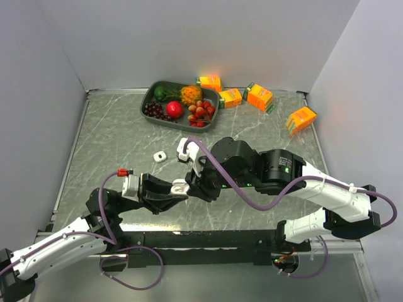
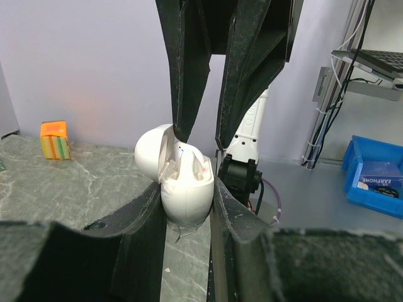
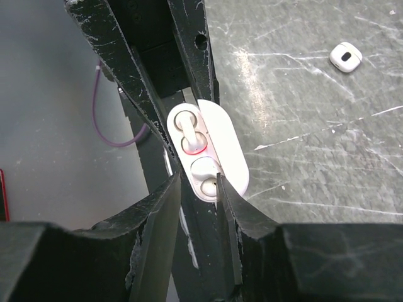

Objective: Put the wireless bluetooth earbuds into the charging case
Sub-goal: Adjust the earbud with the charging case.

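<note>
The earbuds (image 3: 187, 130) are tiny, light, slick shells, likely to squirt from a hard pinch; a gentle hold across the rounded body seems best. Two sit in the open case (image 3: 230, 148), mid-frame in the top view. The left jaws clamp the case's base. The right jaws stand narrowly parted over the lower bud (image 3: 204, 179); whether they grip it is unclear.

Even bright light, soft shadows, glare streak on tabletop (image 3: 283, 94)
</note>
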